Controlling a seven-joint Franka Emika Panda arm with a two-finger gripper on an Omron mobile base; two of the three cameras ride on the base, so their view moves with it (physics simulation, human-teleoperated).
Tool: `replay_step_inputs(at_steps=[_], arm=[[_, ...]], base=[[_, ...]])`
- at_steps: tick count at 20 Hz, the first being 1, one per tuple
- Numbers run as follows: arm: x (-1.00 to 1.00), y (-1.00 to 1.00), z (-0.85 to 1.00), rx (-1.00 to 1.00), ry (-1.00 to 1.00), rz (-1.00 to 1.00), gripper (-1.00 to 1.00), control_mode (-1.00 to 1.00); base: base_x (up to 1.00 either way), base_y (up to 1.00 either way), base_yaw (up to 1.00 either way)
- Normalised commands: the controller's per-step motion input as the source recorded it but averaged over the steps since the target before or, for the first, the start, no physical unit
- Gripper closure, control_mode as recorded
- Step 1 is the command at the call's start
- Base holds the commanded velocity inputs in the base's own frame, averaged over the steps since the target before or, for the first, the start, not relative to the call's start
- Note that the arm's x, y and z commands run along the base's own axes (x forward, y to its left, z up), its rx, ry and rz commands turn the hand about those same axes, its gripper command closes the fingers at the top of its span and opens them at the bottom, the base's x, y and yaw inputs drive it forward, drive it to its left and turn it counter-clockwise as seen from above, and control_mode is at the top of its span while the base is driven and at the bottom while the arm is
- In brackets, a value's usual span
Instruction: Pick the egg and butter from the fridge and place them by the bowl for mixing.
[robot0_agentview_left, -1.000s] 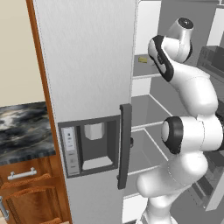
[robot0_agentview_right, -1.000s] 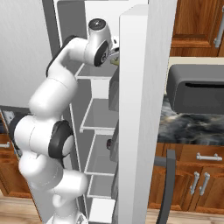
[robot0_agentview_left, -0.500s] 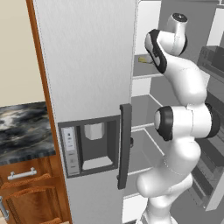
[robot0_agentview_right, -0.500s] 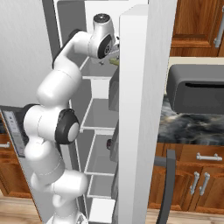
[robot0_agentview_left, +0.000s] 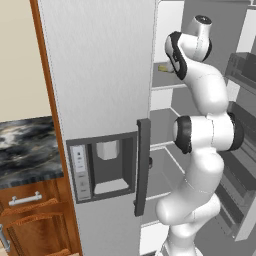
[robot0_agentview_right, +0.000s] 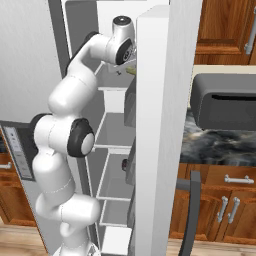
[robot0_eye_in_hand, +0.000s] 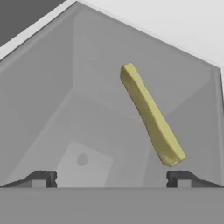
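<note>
One thin, flat, olive-yellow butter stick lies on a grey shelf in the tall light-grey fridge, running from 11 to 5 o'clock in the hand view. The pincer is released, its two tips wide apart, probably aligning to straddle the stick.

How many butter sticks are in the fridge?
1. The butter lies on the fridge's upper shelf, just ahead of the open gripper. The arm and the door hide parts of the shelves, so more might be out of sight.
</note>
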Motion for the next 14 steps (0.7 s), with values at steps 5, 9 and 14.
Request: replay_step_inputs(at_steps=[5, 9, 14], arm=[[0.32, 0.0, -0.13, -0.04, 0.0, 0.02, -1.0, -1.0], [0.4, 0.0, -0.1, -0.04, 0.0, 0.01, -1.0, -1.0], [0.4, 0.0, -0.07, -0.03, 0.0, 0.01, -1.0, -1.0]], base=[[0.0, 0.0, 0.0], [0.0, 0.0, 0.0], [0.0, 0.0, 0.0]])
